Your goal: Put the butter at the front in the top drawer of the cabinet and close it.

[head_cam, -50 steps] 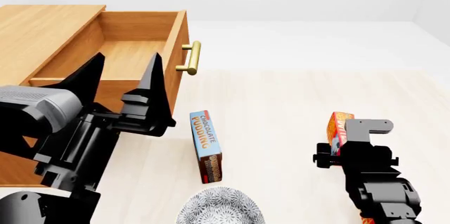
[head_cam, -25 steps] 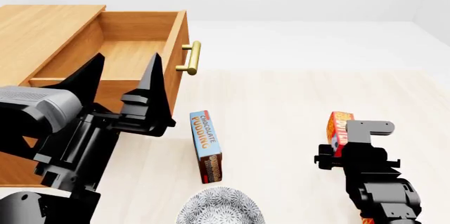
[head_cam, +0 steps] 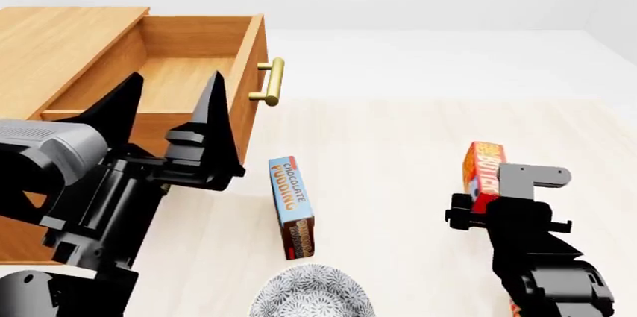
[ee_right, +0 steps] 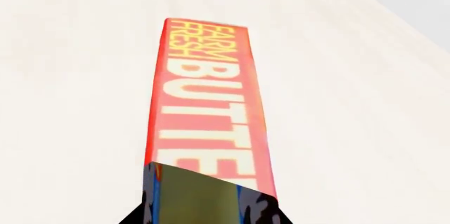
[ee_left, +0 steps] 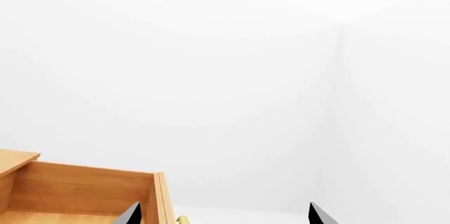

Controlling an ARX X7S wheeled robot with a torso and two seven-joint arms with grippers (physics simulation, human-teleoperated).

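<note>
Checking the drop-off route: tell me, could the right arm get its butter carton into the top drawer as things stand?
Probably yes. The top drawer stands pulled open and looks empty, but the left gripper hovers by its front and might crowd the butter coming in.

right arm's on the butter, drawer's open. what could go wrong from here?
1. The right gripper seems to hold the butter only near one end; most of the carton sticks out, so it could pivot or slip.
2. The left gripper hovers open over the top drawer, possibly blocking the drop.
3. The pudding box lies between butter and cabinet; a low carry could clip it.
</note>
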